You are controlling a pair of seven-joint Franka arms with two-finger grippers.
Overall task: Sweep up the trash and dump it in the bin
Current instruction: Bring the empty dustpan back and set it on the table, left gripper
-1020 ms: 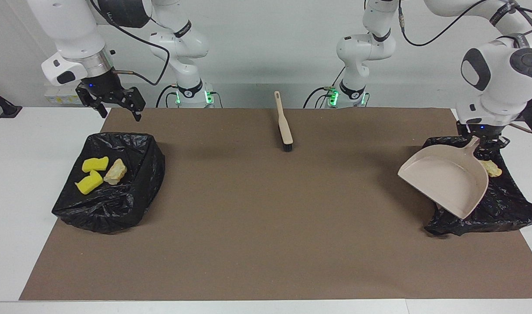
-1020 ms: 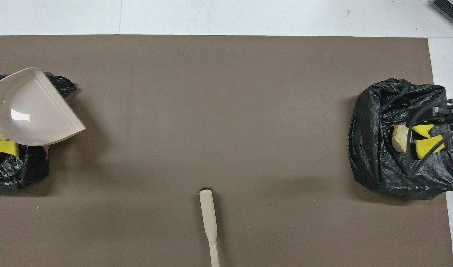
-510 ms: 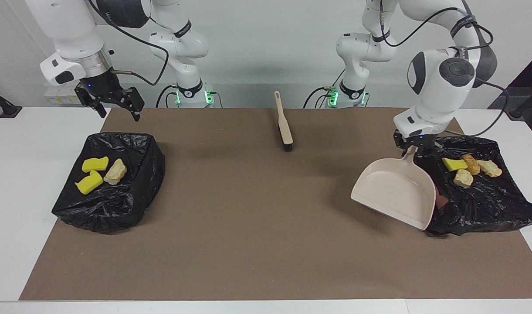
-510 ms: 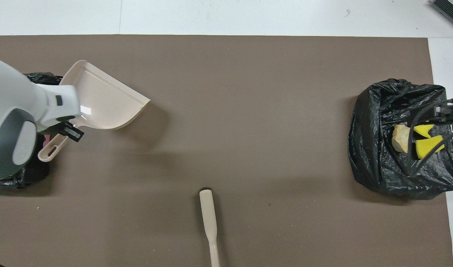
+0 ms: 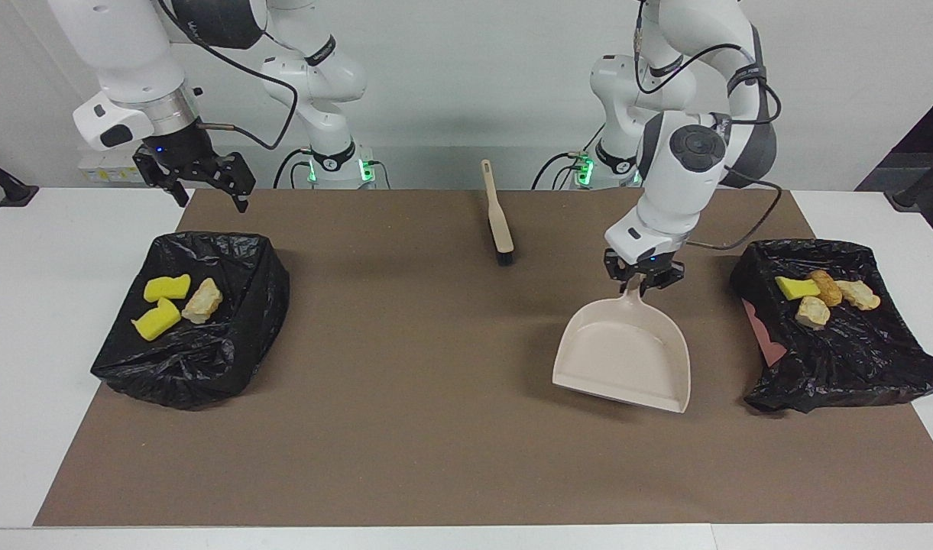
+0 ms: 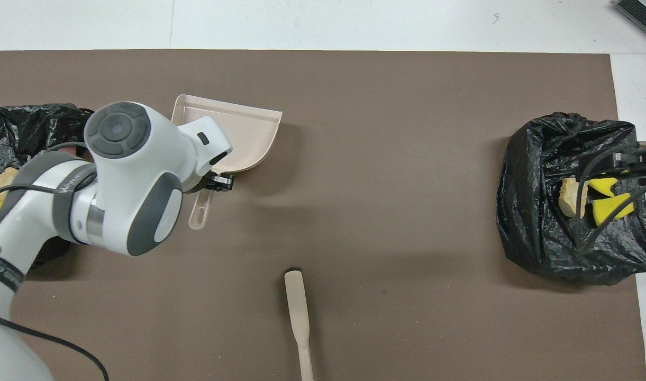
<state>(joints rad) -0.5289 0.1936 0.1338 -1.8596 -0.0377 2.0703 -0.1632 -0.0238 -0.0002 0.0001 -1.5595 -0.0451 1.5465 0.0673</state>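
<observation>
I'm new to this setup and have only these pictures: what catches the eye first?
The left gripper holds a beige dustpan by its handle over the brown mat, beside the bin at the left arm's end. Both black-bagged bins hold the trash; the right gripper waits open above the other bin.

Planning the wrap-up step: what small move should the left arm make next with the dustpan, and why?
Probably lower the dustpan onto the brown mat and let go: it looks empty, the trash pieces lie in the bin bags, and the left end effector holds its handle above the mat.
</observation>
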